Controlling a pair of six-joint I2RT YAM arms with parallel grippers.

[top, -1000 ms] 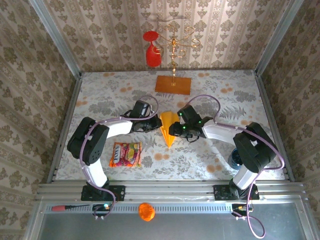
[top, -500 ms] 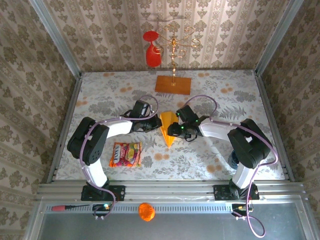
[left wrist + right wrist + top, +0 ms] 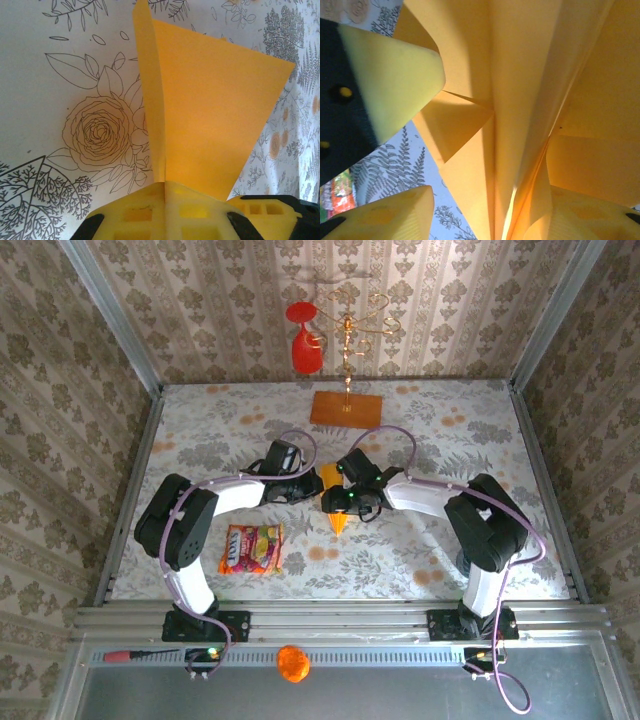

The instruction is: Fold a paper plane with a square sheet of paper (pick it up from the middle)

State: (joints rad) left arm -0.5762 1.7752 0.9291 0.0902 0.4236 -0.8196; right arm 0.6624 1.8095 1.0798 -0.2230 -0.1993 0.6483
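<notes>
On floral table point(image 3: 200, 440), found paper plane point(image 3: 340, 518) at centre, left gripper point(image 3: 165, 187) pinching its crease from 9 o'clock, right gripper point(image 3: 492, 212) spread at 3 o'clock. Judged light, floppy; best held along crease

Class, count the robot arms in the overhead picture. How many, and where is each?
2. The left arm reaches from the near-left base to the paper plane at mid-table; the right arm reaches to it from the near-right base. None looks hidden.
</notes>
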